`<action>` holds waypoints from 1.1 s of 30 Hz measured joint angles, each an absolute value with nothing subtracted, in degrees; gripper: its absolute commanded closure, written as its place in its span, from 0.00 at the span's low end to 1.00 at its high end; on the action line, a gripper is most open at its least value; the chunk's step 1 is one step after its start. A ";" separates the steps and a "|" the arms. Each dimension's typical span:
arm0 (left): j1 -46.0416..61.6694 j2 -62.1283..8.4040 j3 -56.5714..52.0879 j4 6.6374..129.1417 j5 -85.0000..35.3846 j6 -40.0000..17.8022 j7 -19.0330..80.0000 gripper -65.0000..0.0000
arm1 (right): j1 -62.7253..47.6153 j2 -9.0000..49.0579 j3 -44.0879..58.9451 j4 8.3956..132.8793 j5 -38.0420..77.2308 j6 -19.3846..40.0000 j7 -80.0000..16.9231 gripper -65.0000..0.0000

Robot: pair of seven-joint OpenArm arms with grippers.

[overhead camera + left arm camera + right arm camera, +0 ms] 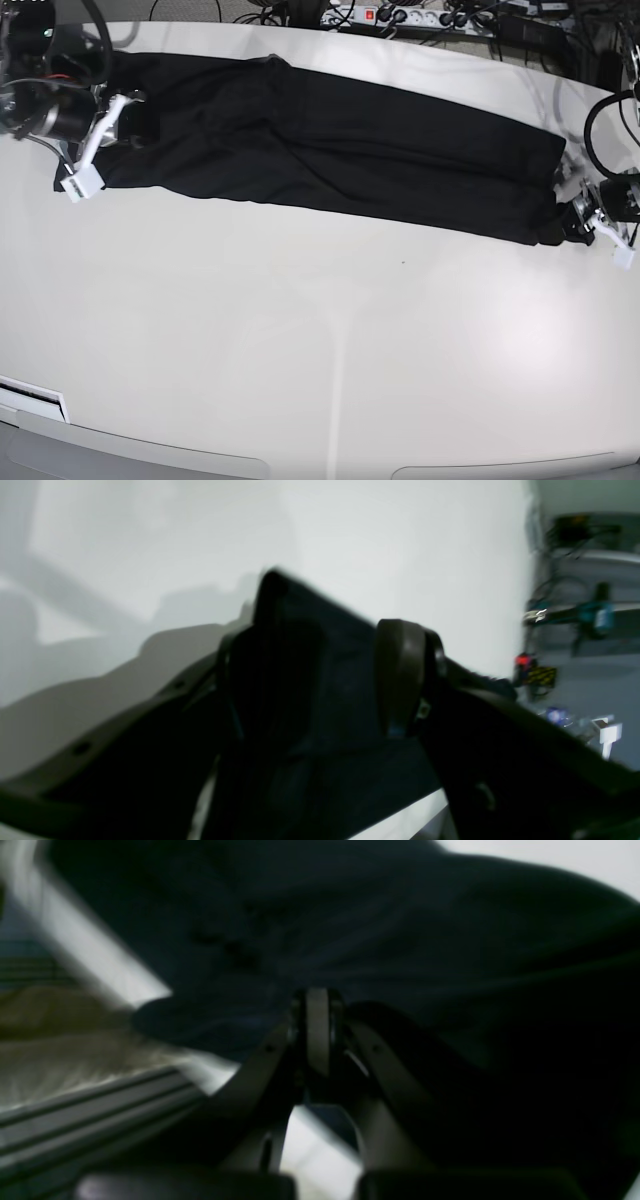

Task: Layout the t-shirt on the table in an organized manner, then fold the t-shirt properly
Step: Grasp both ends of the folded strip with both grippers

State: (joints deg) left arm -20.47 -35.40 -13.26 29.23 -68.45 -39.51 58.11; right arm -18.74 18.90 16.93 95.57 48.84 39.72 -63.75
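From my seat, the right gripper [318, 1027] has its jaws pressed together, and I judge its tip is empty, above the cloth, though the view is blurred. The shirt [330, 150] runs away from it in a long folded band across the table's [330, 350] far side. At the band's other end the left gripper [325, 675] stands wide, cloth lying between its jaws; whether it has a hold I cannot tell. My worry: if I grip the cloth here and pull, that loose end drags and the fold skews. A thin pinch could slip free too.
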 measured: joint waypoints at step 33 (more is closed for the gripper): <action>-11.92 -37.30 -7.75 40.16 -52.97 -40.21 46.68 0.45 | -17.91 19.31 1.58 89.32 24.53 30.00 -49.74 1.00</action>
State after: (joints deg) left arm -11.92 -37.30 -7.75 40.16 -52.97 -40.21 46.68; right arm -17.91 19.31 1.58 89.32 24.53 30.00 -49.74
